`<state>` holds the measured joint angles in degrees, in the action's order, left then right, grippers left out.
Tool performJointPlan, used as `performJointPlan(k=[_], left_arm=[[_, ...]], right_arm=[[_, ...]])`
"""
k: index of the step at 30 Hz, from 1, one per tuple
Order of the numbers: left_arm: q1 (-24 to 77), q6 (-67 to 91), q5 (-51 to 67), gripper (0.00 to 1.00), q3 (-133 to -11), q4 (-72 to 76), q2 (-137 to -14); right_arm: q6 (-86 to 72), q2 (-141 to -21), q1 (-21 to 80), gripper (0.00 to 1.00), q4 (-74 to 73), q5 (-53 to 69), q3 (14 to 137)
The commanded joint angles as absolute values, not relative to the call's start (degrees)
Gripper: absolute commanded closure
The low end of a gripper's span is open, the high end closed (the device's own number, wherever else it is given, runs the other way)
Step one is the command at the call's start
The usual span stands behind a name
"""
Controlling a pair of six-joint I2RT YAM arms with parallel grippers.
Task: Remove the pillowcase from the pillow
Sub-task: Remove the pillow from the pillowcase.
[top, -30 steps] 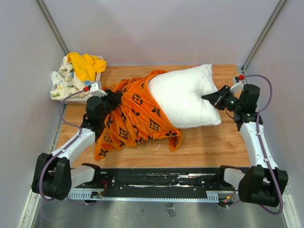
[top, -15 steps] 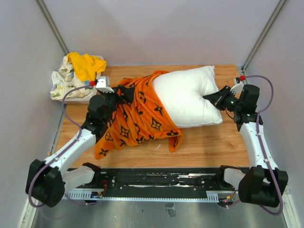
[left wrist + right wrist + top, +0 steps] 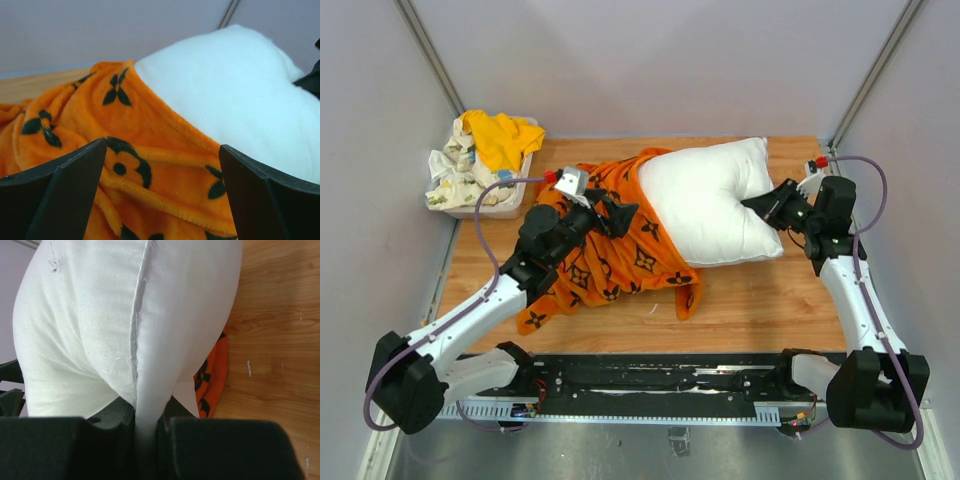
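Pillowcase [image 3: 620, 258] is bunched over the left end of the pillow [image 3: 715, 200]. The long axis of both runs left-right across the desk [image 3: 770, 300].

Left pincer [image 3: 618, 214] is the nearer 1. It hovers over the case hem with jaws wide and nothing held; fabric lies just ahead and below. Its forearm reaches in diagonally.

Right pincer [image 3: 772, 205] is clamped on the pillow's bare right edge seam.

Judgement: the next pull goes leftward.

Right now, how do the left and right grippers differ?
The left gripper is open and holds nothing; the right gripper is shut on the pillow's edge seam. The left gripper is over the pillowcase; the right gripper is at the pillow's bare end. Both are black and point toward the pillow.
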<state>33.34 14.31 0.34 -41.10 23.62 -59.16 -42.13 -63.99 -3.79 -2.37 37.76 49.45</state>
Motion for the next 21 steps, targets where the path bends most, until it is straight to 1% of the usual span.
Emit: performJointPlan(k=[1, 3, 8, 10, 13, 16, 18, 20, 21], left_arm=[[34.9, 12.6, -1.8, 0.01, -41.4, 22.6, -62.4], [35.0, 13.1, -4.6, 0.02, -41.4, 22.3, -63.6], [34.9, 13.8, -7.8, 0.23, -41.2, 21.7, -65.8], [34.9, 14.1, -9.0, 0.29, -41.2, 21.0, -66.4], [34.9, 14.0, -11.2, 0.49, -41.3, 19.7, -68.2], [34.9, 14.3, -12.4, 0.61, -41.3, 18.6, -69.5], [34.9, 14.7, -13.7, 0.77, -41.2, 18.0, -69.8], [34.9, 14.9, -16.1, 0.97, -41.3, 17.0, -69.6], [34.7, 14.9, -17.8, 0.99, -41.5, 16.1, -69.4]], right_arm=[[-41.8, -62.8, -2.3, 0.99, 1.9, 36.0, 51.0], [-41.7, -62.5, -2.3, 0.99, 1.7, 35.9, 50.9], [-41.7, -62.0, -2.3, 0.99, 1.5, 35.8, 50.7], [-41.5, -62.0, -2.3, 0.99, 1.4, 35.9, 50.8], [-41.3, -61.9, -2.3, 0.99, 1.4, 36.1, 51.0], [-40.8, -61.9, -2.4, 0.99, 0.9, 36.8, 51.3], [-40.5, -61.7, -2.4, 0.99, 0.6, 37.0, 51.4], [-40.4, -61.4, -3.0, 0.99, 0.5, 37.4, 51.4], [-40.6, -61.0, -3.6, 0.99, 0.4, 37.7, 51.5]])
